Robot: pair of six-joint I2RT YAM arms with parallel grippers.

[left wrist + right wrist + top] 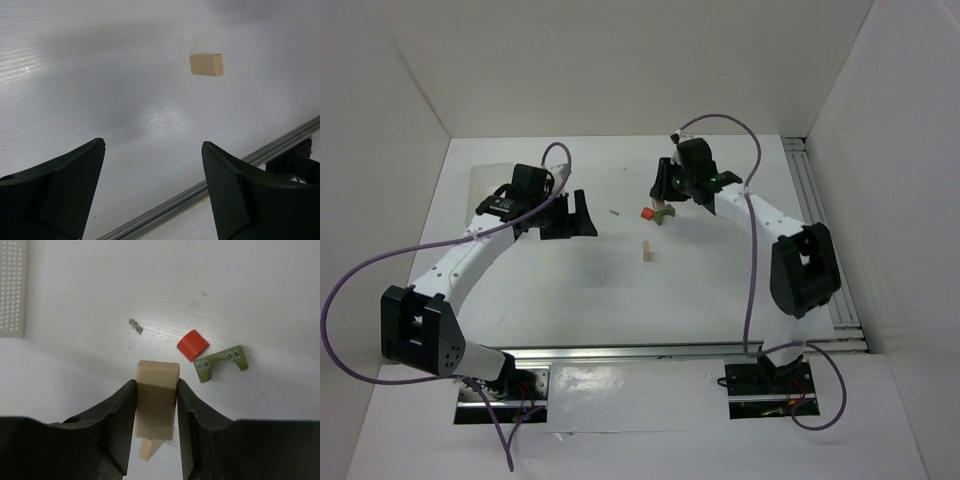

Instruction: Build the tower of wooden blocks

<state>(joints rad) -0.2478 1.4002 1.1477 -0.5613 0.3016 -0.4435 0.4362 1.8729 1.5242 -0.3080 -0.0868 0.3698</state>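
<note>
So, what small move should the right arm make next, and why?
Probably carry the tan block to where it is to be set down: the right fingers press both its sides, and it is already lifted well above the red piece and green arch.

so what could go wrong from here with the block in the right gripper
The right gripper pinches the tan block by two sides only, its top poking past the fingertips. It might twist or slip in transit.
The red piece and green arch lie loose close by. A low sweep could scatter them.
</note>
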